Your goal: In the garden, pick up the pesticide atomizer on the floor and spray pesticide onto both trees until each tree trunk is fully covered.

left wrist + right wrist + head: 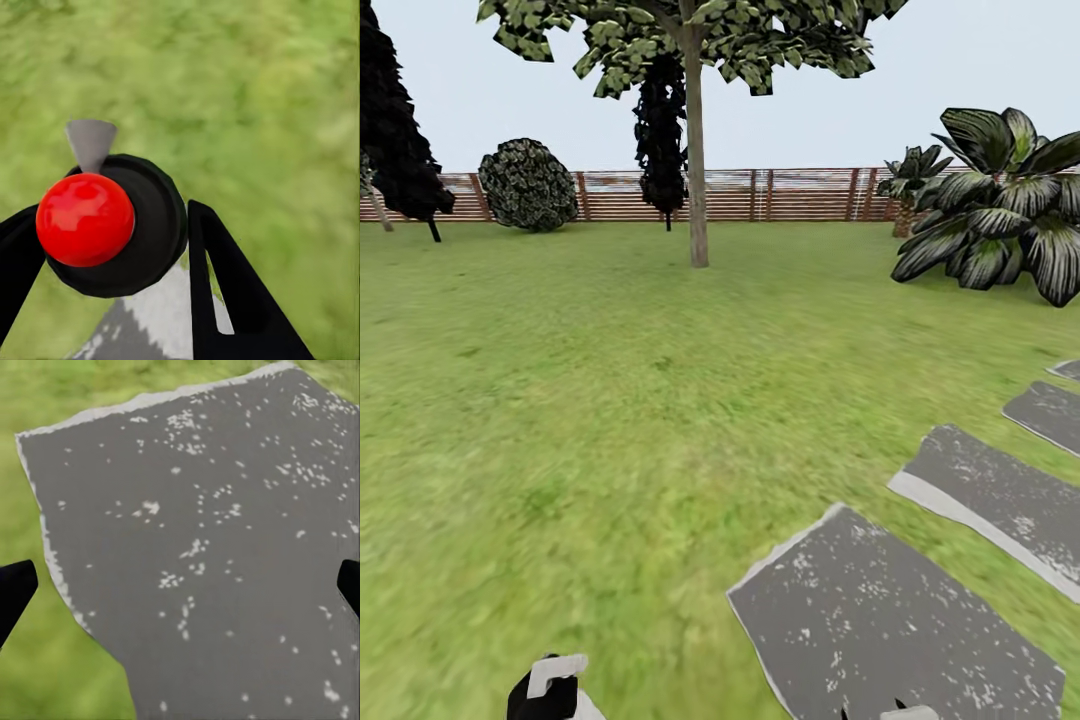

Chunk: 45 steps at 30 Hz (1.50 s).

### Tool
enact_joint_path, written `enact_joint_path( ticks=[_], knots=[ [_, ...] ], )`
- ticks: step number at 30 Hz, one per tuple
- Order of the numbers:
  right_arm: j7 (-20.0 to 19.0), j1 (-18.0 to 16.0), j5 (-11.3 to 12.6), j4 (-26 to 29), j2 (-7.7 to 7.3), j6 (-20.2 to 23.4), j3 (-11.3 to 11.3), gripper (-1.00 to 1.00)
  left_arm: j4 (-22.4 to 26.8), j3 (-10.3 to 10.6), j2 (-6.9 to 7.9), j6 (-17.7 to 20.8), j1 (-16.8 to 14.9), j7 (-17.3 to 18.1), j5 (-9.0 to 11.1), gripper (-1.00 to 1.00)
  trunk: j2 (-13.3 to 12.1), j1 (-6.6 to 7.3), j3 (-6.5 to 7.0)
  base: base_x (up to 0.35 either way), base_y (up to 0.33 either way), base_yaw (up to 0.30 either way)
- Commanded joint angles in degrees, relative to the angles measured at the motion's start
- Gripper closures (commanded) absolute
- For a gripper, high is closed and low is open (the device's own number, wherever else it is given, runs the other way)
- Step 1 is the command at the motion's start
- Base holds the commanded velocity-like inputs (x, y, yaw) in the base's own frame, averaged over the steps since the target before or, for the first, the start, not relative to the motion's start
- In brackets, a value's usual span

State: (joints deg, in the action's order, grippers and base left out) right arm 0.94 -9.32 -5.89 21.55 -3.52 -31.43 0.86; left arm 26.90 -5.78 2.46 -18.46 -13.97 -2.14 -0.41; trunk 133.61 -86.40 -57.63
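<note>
The pesticide atomizer (112, 225) sits between my left gripper's (109, 232) black fingers (217, 277), its dark round body topped by a glossy red ball and a small grey nozzle. The left gripper is shut on it, over green lawn. In the head view the left gripper (550, 690) peeks in at the bottom edge. One tree stands far ahead across the grass, with a pale grey-brown tree trunk (697, 160) and a patchy green canopy (690, 35). My right gripper (180, 585) hangs open over a grey slab, and its tip (905, 712) shows in the head view.
Grey speckled stone slabs (880, 620) run in a row toward the right. Broad-leaved palm-like plants (1000, 200) stand at the right, and a round bush (528, 185) and black cone trees (400, 130) at the left. A brown slat fence (790, 195) closes the back. Lawn (580, 400) lies between me and the tree.
</note>
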Motion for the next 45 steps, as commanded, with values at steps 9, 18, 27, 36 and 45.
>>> enact_joint_path(
  ticks=[9,18,27,36,45],
  knots=[
    [0.11,0.00,0.09,0.21,-0.35,-0.08,-0.27,-1.00,-0.01,0.04,0.00,0.00,0.00,0.04,0.12,1.00,0.00,0.00,0.00,0.338,0.000,0.000],
    [-0.06,0.00,0.00,-0.01,-0.14,-0.03,0.10,-1.00,-0.01,-0.02,0.00,0.00,0.01,0.04,0.23,1.00,0.00,0.00,0.00,0.338,0.000,0.000],
    [-0.07,0.00,0.00,0.06,-0.17,-0.10,0.10,-1.00,-0.01,-0.04,0.01,0.03,0.01,0.06,0.23,1.00,0.00,0.00,0.00,0.338,0.000,0.000],
    [-0.07,0.00,0.00,0.07,-0.16,-0.12,0.10,-1.00,-0.01,-0.04,0.03,0.03,0.04,0.05,0.16,1.00,0.00,0.00,0.00,0.338,0.000,0.000],
    [-0.07,0.00,0.00,0.02,-0.17,-0.12,0.10,-1.00,-0.01,-0.05,0.06,0.03,0.07,0.04,0.14,1.00,0.00,0.00,0.00,0.338,0.000,0.067]
  ],
)
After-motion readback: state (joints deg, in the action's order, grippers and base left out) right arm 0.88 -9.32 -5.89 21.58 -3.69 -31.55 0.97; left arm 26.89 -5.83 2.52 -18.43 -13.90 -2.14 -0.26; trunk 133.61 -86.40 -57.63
